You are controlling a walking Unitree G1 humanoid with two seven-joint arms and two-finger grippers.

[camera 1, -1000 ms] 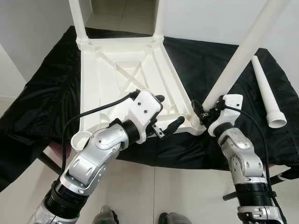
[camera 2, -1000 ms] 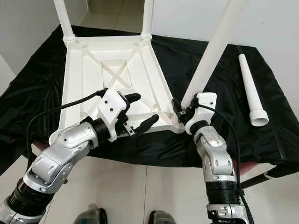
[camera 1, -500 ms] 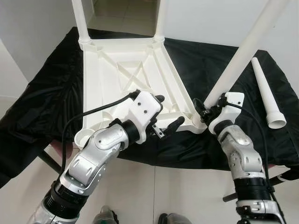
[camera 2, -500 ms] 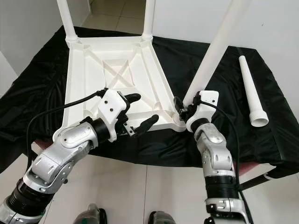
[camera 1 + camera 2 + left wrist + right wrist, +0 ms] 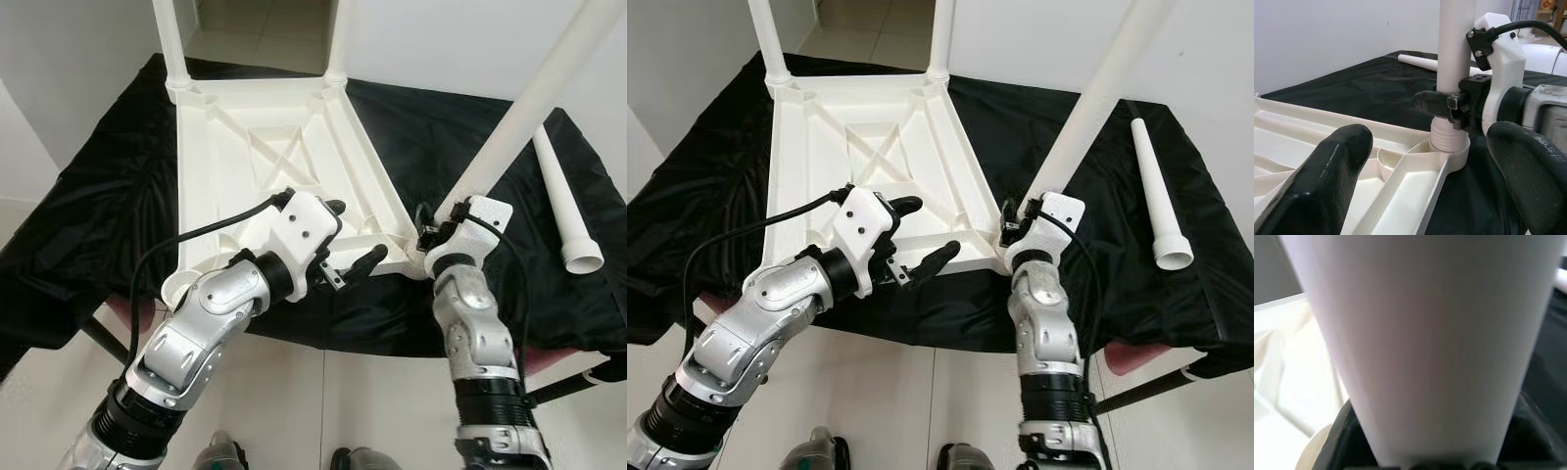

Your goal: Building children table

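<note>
A white plastic children's table [image 5: 265, 147] lies upside down on a black cloth. Two legs [image 5: 168, 39] [image 5: 338, 39] stand in its far corners. A third leg [image 5: 519, 108] rises slanting from the near right corner socket [image 5: 1449, 144], and my right gripper [image 5: 431, 220] is shut around its base. The right wrist view looks up that leg [image 5: 1420, 347] from very close. My left gripper [image 5: 357, 231] hovers open over the table's near edge, just left of that socket, holding nothing. The near left socket [image 5: 176, 287] holds no leg.
A fourth white leg [image 5: 563, 196] lies loose on the black cloth [image 5: 98, 215] at the far right. The cloth-covered support ends close in front of me, with tiled floor [image 5: 323, 411] below. White walls stand behind and to the left.
My right forearm has swung left under the wrist, and the gripper has turned around the leg's base. The leg stays in its socket. The left arm has not moved.
</note>
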